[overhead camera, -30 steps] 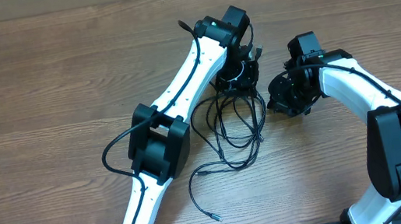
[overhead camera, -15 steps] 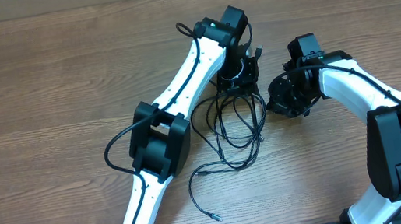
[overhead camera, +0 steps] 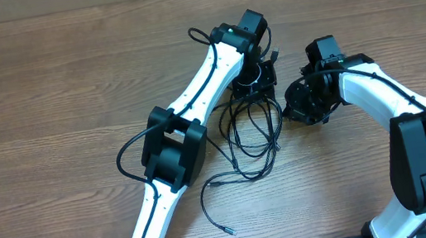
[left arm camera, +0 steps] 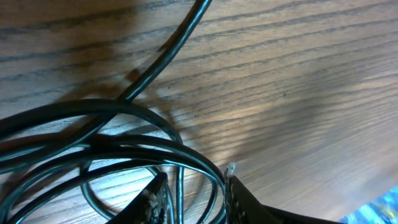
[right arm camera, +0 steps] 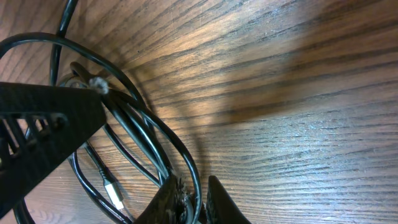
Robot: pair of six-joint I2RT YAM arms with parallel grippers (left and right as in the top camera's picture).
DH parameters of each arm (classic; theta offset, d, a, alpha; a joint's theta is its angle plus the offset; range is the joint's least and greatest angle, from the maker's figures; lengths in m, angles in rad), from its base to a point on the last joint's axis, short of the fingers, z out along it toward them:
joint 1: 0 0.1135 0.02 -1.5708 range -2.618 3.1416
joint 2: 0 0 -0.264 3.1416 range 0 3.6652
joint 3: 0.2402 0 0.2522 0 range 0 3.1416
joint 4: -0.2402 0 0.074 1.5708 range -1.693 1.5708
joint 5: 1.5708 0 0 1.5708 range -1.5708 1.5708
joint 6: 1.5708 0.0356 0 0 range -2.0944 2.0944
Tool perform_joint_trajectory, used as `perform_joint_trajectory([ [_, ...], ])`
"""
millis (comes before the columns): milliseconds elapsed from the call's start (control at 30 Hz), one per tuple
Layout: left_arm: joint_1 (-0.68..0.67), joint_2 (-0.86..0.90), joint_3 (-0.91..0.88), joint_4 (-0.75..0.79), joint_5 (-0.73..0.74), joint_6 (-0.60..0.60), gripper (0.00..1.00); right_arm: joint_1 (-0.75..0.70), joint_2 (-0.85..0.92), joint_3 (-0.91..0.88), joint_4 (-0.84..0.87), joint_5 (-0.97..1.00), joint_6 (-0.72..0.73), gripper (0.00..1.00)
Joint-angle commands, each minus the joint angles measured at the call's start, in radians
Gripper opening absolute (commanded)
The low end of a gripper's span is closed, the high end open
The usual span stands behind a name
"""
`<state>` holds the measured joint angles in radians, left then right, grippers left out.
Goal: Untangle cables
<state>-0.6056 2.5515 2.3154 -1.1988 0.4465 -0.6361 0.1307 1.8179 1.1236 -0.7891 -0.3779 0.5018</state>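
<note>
While the cables (overhead camera: 253, 138) lie looped in one heap on the table (overhead camera: 42, 93) between your arms, your right gripper (right arm camera: 191, 198) pinches a strand, your left gripper (left arm camera: 194, 190) straddles two, grip unclear, and nearly all the untangling remains.

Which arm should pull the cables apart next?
Probably the right. The right end effector looks pinched on a strand of the cables, ready to pull away. The left end effector only straddles strands, its fingers apart.
</note>
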Motion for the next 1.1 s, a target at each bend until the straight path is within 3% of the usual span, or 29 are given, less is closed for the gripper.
perform_joint_trajectory([
  [0,-0.028,0.013,0.01,0.009,-0.047,-0.024,0.35,-0.001,-0.024,-0.005,0.002,-0.005,0.006,0.13],
  [167,-0.044,0.013,0.01,0.041,-0.075,-0.045,0.34,-0.001,-0.024,-0.005,0.003,-0.005,0.006,0.13],
  [267,-0.051,0.013,0.01,0.032,-0.1,-0.071,0.19,-0.001,-0.024,-0.005,0.002,-0.005,0.006,0.13],
  [433,-0.051,0.013,0.01,0.009,-0.117,-0.067,0.04,-0.001,-0.024,-0.005,0.006,-0.005,0.006,0.13],
  [600,-0.049,0.013,0.01,0.003,-0.117,-0.039,0.04,-0.001,-0.024,-0.005,0.021,0.01,0.006,0.16],
  [667,-0.049,0.013,0.01,0.003,-0.117,-0.04,0.13,-0.001,-0.024,-0.005,0.022,0.01,0.006,0.17],
  [800,-0.053,0.013,0.01,0.007,-0.117,-0.04,0.21,-0.001,-0.024,-0.005,0.022,0.011,0.006,0.17],
  [1067,-0.057,0.013,0.01,0.015,-0.143,-0.041,0.23,-0.001,-0.024,-0.005,0.018,0.011,0.006,0.17],
])
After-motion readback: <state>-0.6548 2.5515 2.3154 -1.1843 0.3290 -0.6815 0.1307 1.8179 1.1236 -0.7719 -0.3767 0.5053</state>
